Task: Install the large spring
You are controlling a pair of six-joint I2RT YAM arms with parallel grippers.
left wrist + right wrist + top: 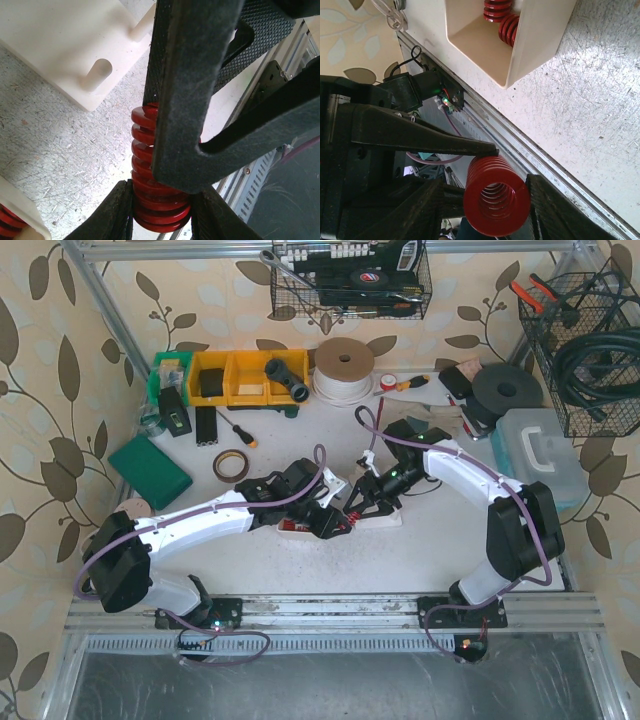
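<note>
The large red spring (349,513) hangs above the table between both grippers. My left gripper (335,523) is shut on one end; in the left wrist view the coils (144,150) are pinched between my fingers (161,216). My right gripper (359,503) is part open around the other end; in the right wrist view the open end of the spring (496,201) sits between my fingers (492,206). A white fixture block (378,519) lies just beside them. A separate white box shows in the right wrist view (530,35) with smaller red springs (506,22) in it.
Another white part (296,531) lies under the left gripper. Yellow bins (248,377), a large tape roll (343,368), a brown tape ring (231,465), a screwdriver (240,434), a green box (150,471) and a clear case (540,455) surround the work area. Wire baskets (585,340) hang at the back.
</note>
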